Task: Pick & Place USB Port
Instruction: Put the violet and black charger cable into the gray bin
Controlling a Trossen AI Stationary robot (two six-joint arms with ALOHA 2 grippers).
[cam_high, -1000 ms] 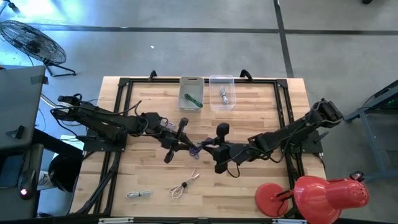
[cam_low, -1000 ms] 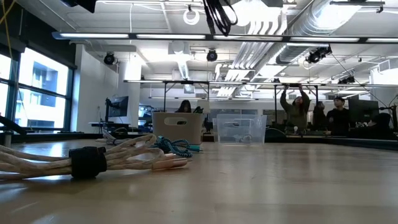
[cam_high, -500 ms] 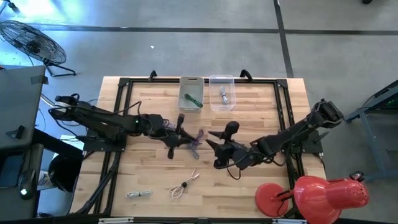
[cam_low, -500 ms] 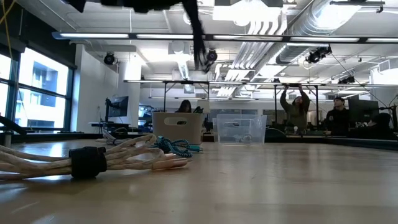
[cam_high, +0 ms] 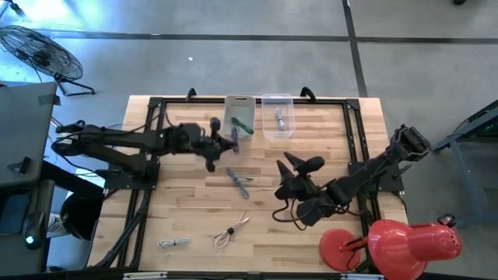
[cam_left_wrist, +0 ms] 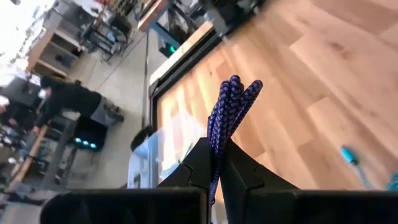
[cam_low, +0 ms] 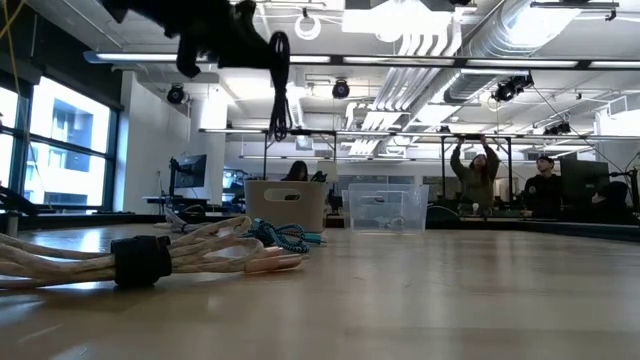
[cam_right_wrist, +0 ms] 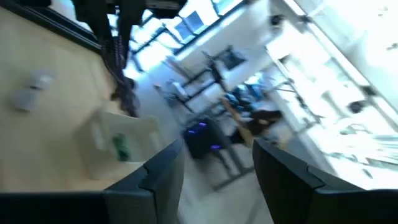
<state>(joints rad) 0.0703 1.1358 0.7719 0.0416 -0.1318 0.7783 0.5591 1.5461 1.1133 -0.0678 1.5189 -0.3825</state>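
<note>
Left gripper [cam_high: 220,138] was clamped tight on a folded purple-blue braided USB cable [cam_left_wrist: 227,118], held above the light wooden table [cam_high: 327,148] at upper centre of the high view, just left of the grey-green open bin [cam_high: 240,117]. Right gripper [cam_high: 289,165] sat right of centre, fingers spread apart, empty. A teal-tipped cable [cam_high: 238,180] lay on the table between the grippers.

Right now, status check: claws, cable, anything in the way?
Left claw shut on purple braided cable, near beige bin. Right claw open, empty. Teal cable on table, not blocking.
</note>
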